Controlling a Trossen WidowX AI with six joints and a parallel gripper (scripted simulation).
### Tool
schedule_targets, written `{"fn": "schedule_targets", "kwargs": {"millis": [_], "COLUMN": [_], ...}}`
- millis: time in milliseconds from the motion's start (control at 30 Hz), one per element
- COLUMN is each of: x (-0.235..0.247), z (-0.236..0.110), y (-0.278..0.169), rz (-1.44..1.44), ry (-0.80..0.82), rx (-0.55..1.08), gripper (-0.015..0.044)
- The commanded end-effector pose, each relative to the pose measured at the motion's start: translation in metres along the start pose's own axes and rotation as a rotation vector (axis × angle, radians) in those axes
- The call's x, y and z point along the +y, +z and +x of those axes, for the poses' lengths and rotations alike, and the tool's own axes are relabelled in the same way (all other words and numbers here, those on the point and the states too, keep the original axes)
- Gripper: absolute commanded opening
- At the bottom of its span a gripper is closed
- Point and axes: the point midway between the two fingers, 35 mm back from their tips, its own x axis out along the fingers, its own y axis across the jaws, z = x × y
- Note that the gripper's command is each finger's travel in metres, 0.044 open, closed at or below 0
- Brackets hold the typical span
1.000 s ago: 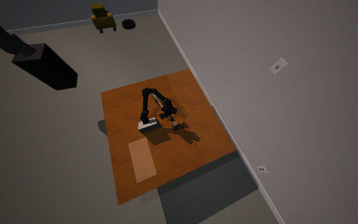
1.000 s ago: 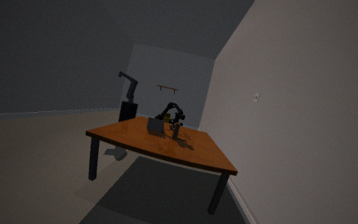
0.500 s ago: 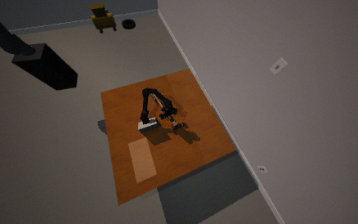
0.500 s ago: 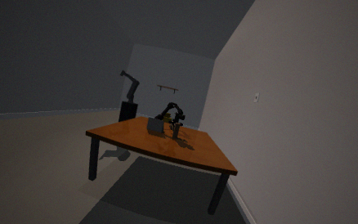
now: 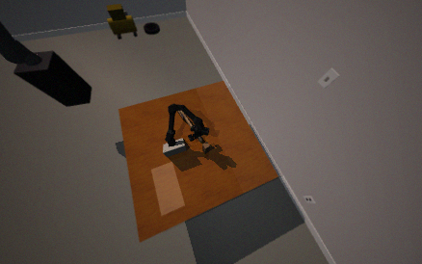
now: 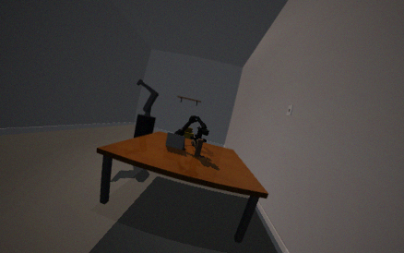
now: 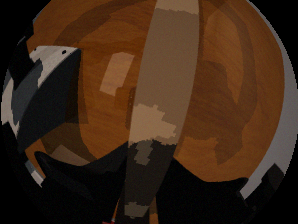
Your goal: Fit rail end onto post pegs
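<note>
Gripping the rail [image 7: 164, 70] near its lower end, the gripper [image 7: 136, 219] is clamping down on the wood with its jaws nearly closed. In the wrist view, the rail is running as a long pale plank from between the jaws up and away over the table [image 7: 220, 116]. In the top view, the arm [image 5: 171, 122] is reaching over the table, and the post and bracket are too small to make out. The rail is appearing stiff and long, so it is likely acting as a lever: a hold near one end is giving good control over that end. Smooth wood may be slipping or twisting between narrow fingers, so a firm, centred hold across the width is advisable.
</note>
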Motion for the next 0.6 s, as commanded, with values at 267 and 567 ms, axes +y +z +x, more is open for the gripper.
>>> {"fn": "schedule_targets", "kwargs": {"millis": [267, 567], "x": [-0.0023, -0.0026], "z": [-0.0023, -0.0015], "y": [-0.0053, -0.0078], "rz": [-0.005, -0.005], "ry": [-0.005, -0.005], "rx": [0.007, 0.007], "gripper": [0.0000, 0.0000]}}
